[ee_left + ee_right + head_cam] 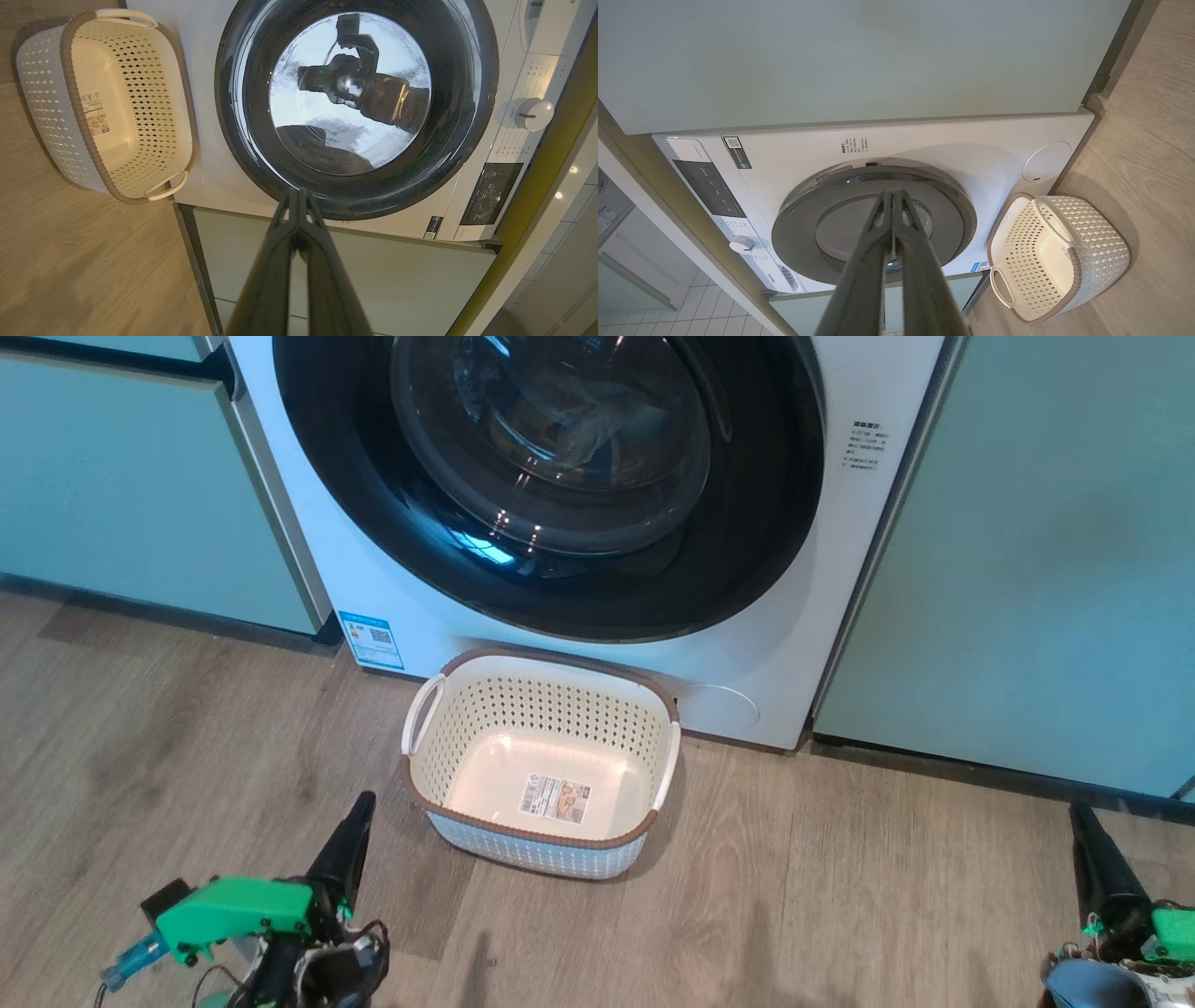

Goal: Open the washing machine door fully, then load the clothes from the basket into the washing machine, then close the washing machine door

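The upper part of the washing machine door (551, 485) is cut off by the top edge of the head view, and with it the top of the washing machine (775, 653). What lies behind the glass (350, 98) cannot be told: it is dimmed in the head view and covered by reflections in the left wrist view. In the right wrist view the door's middle is hidden behind the right claw (893, 196). The print on the floor label (555, 800) of the basket (541, 854), on the blue sticker (372, 639) and on the small printed label (865, 446) is too small to be read. In the head view the left claw (359, 807) is partly hidden behind its green mount (233, 907).
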You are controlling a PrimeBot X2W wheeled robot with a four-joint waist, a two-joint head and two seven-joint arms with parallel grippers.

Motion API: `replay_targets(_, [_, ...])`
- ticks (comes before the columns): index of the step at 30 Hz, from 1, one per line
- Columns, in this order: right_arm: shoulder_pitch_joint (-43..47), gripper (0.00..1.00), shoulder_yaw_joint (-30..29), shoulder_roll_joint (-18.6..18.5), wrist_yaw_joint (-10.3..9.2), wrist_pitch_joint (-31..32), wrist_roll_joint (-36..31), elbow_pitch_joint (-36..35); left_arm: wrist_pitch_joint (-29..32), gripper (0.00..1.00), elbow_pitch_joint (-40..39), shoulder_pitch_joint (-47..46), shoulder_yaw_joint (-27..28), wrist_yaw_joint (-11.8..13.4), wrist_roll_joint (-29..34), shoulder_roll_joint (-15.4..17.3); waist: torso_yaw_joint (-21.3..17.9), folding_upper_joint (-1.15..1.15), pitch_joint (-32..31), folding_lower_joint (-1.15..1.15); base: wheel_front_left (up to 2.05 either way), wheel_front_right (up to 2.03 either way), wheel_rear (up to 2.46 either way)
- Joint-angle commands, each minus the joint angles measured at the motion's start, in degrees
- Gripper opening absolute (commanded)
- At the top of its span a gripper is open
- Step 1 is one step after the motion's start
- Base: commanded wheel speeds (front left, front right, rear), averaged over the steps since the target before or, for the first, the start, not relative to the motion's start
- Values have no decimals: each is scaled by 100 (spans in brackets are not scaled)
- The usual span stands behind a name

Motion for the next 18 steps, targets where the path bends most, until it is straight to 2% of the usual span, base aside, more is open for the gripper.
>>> replay_targets(1, [-308,0,90,-127,20,33,41,-208,35,0,-196,-316,190,-9,-29,34,0,0,0,0,0,0,0])
replay_targets(18, [-308,0,91,-127,20,32,41,-208,35,0,-196,-316,190,-9,-29,34,0,0,0,0,0,0,0])
